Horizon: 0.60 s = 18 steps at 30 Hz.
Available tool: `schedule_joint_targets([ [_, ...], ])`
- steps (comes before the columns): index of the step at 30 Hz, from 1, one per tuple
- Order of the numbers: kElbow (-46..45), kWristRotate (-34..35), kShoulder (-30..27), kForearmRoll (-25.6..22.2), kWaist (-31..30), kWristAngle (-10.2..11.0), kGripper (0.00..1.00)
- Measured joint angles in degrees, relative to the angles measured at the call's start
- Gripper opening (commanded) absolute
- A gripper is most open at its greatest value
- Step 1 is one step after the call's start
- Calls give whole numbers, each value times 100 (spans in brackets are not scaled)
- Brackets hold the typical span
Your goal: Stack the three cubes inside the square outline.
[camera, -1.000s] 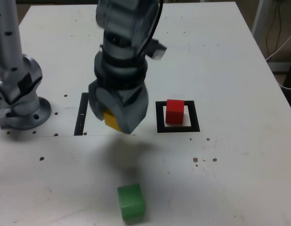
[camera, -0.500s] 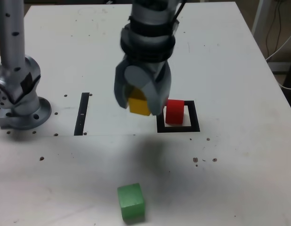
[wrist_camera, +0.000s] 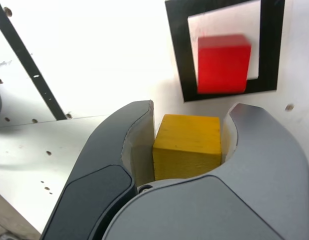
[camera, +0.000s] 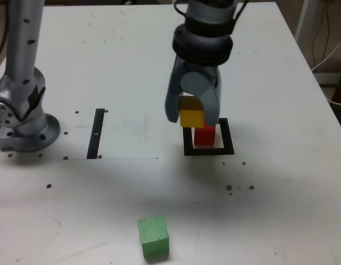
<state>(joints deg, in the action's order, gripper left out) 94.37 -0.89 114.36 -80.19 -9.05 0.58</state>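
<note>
Yellow cube [wrist_camera: 187,146] pinched btwn pads of gripper [wrist_camera: 180,145], held above tbl | green cube [camera: 154,236] on tbl [camera: 259,210], ext. view's bottom, well apart from outline | red cube [camera: 204,134] inside blk square outline [camera: 228,137], partly hidden by gripper in ext. view

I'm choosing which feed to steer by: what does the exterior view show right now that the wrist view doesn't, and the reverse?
Only the exterior view: the green cube on the table, away from the outline.

Only the wrist view: both inner faces of the claw, one on each side of the yellow cube.

Both: the yellow cube held in the claw, the red cube inside the square outline, and the black strip.
</note>
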Motion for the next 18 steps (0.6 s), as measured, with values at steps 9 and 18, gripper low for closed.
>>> schedule_joint_targets([
  [9, 226, -1, 328, 21, 241, 45, 34],
  [18, 250, -121, 481, 54, 482, 73, 34],
])
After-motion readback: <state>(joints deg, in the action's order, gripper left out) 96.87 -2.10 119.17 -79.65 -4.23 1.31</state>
